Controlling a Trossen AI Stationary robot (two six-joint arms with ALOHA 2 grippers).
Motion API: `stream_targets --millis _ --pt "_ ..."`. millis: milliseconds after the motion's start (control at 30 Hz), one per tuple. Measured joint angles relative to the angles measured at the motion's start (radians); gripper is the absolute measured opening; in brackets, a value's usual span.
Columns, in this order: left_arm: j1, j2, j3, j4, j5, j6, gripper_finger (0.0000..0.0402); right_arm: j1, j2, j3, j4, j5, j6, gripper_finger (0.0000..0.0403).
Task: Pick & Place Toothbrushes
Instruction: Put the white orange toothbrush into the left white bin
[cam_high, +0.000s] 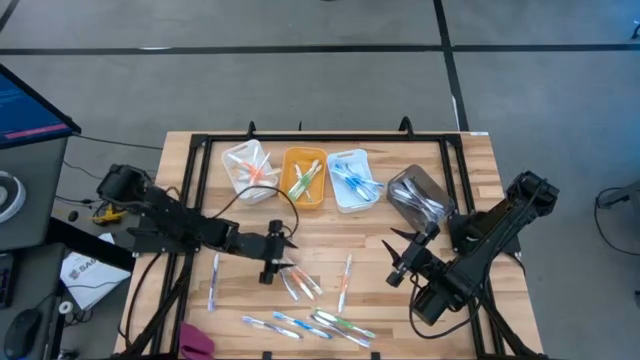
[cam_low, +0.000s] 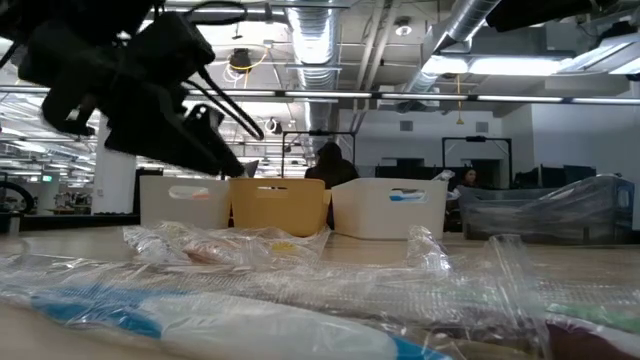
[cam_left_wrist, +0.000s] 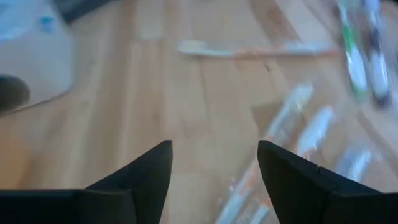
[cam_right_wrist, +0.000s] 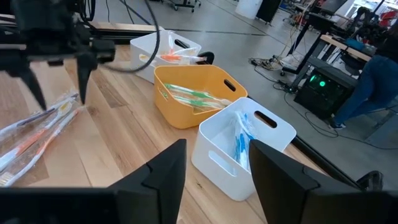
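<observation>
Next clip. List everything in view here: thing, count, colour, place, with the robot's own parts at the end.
Bins: three in a row at the table's far edge; white bin holding an orange-pink brush, yellow bin holding green ones, second white bin holding blue ones.
Clear plastic tray: one, right of the bins.
Loose toothbrushes: a dozen or so, wrapped, blue, green and orange-pink, scattered on the near half of the wooden table.
Pink object: one, at the near left edge, unidentified.
People: two, one in a dark top behind the bins, another farther right, in the low view.
Left tool: open, empty, over the loose brushes.
Right tool: open, empty, right of centre.
</observation>
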Motion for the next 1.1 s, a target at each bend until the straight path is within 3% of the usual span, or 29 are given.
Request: stream_targets --millis 233,667,900,1100 --pt "0.000 0.151 0.000 0.139 0.068 0.062 0.0216 -0.012 0.000 0.000 0.000 0.000 0.000 0.0167" --pt "0.011 0.220 0.000 0.139 0.077 0.061 0.0207 -0.013 0.000 0.000 0.003 -0.003 0.000 0.0167" --pt "0.063 0.247 0.005 0.060 0.103 -0.122 0.0204 -0.013 0.000 0.000 0.003 -0.003 0.000 0.0168" --pt "0.068 0.248 0.005 0.060 0.105 -0.138 0.0150 -0.013 0.000 0.000 0.004 -0.004 0.000 0.0167"
